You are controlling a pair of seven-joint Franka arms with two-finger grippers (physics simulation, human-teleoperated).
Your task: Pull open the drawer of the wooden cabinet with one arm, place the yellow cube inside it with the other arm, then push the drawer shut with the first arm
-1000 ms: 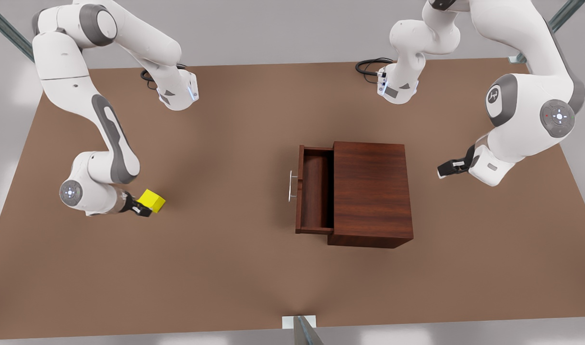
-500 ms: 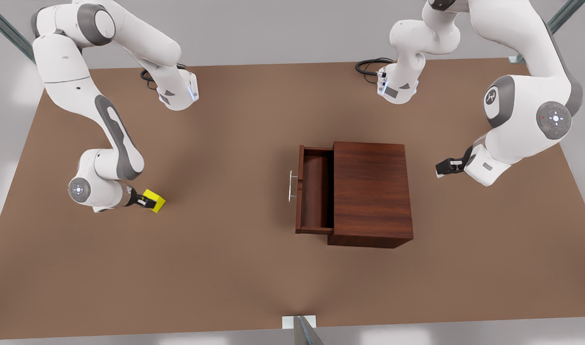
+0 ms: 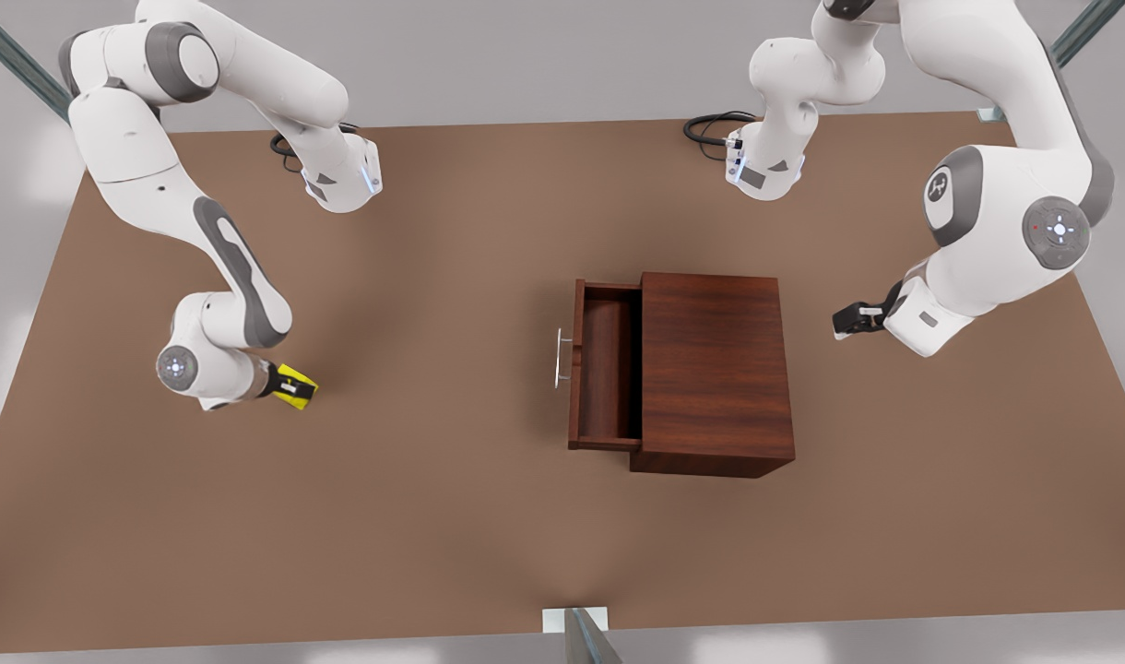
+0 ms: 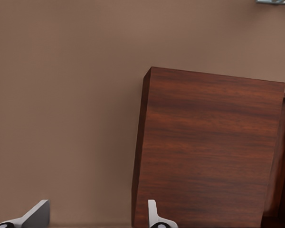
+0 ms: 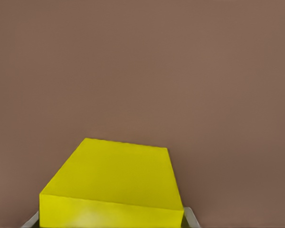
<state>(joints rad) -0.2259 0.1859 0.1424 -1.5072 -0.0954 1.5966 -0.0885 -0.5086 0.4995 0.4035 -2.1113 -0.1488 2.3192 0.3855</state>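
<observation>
The yellow cube (image 3: 299, 386) rests on the table at the front view's left. My right gripper (image 3: 289, 388) is lowered over it, open, one fingertip (image 5: 192, 219) on each side of the cube (image 5: 114, 180). The wooden cabinet (image 3: 715, 369) stands right of the table's centre. Its drawer (image 3: 607, 364) is pulled out toward the front view's left, its inside bare, with the silver handle (image 3: 559, 358) on its front. My left gripper (image 3: 845, 322) waits open just off the cabinet's right side, facing the cabinet's back (image 4: 209, 152) with nothing between its fingers (image 4: 38, 213).
The brown table (image 3: 433, 516) stretches wide between the cube and the drawer. Both arm bases (image 3: 341, 180) (image 3: 763, 171) with black cables sit at the back edge. A metal post (image 3: 576, 632) stands at the front edge.
The right gripper has moved down and forward over the cube, which has stayed in place. The left arm has shifted slightly toward the cabinet. The drawer is unchanged.
</observation>
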